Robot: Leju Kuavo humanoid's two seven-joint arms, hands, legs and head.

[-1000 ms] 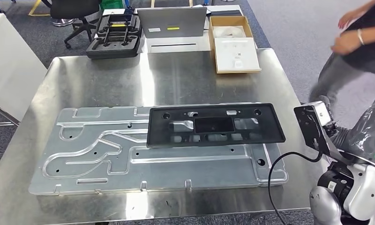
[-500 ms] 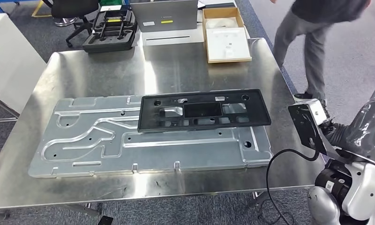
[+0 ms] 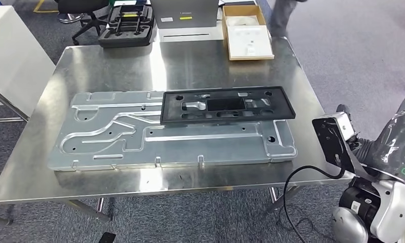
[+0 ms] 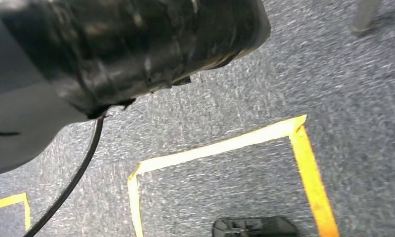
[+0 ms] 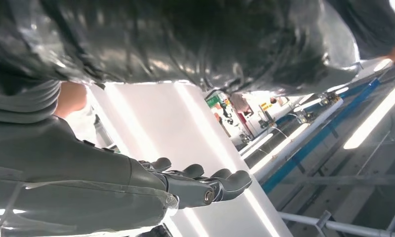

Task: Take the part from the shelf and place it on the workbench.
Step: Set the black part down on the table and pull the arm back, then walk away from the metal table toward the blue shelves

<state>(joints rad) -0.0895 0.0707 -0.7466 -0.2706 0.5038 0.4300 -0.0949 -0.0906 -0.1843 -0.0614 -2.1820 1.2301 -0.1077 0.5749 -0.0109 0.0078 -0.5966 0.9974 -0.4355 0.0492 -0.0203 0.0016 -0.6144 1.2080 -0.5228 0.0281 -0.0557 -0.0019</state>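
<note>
A long black plastic part with several cut-outs lies flat on the right half of a large stamped metal plate, which rests on the steel workbench. My right arm hangs off the table's right side, well away from the part. My right hand has its fingers stretched out and apart, with nothing in them. In the left wrist view a smooth grey piece of my left hand shows at the picture's edge above carpet; its fingers are hidden.
At the table's far edge stand a black foam tray, a grey laptop and an open cardboard box. A white panel stands to the left. A person's legs are beyond the far edge. Yellow tape marks the carpet.
The camera has shifted, so the whole table sits differently in the picture. The person has walked from the right side round to the far end. The black part keeps its place on the plate.
</note>
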